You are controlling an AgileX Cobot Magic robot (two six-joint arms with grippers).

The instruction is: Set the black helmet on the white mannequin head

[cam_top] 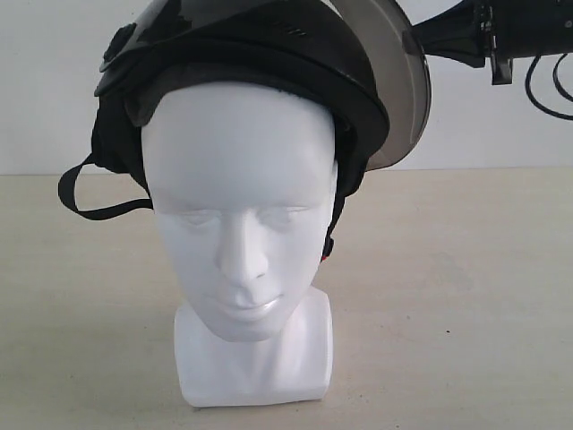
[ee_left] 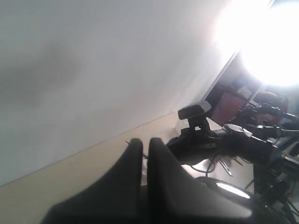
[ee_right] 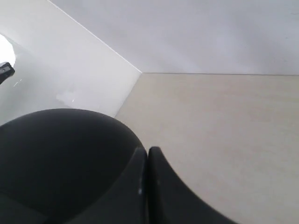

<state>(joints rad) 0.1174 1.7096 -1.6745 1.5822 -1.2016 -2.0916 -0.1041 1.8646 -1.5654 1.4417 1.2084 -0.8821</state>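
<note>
Nearest the lens, the white mannequin head (cam_top: pixel 242 224) faces the camera at frame centre. The black helmet (cam_top: pixel 269 45) sits over its crown, opening forward like the face, with its rim slanting down toward the right (not level). Its smoky grey visor (cam_top: pixel 394 81) is flipped up at upper right, where the right arm (cam_top: pixel 457 36), the nearer one, enters. The right gripper (ee_right: pixel 147 156) is pinched together on nothing, just beside the dome. The left gripper (ee_left: pixel 145 144) is likewise clenched and empty, with part of the helmet in its view.

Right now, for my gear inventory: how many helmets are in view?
1. The black helmet sits on the white mannequin head; its dome also shows in the right wrist view. No other is visible.
</note>
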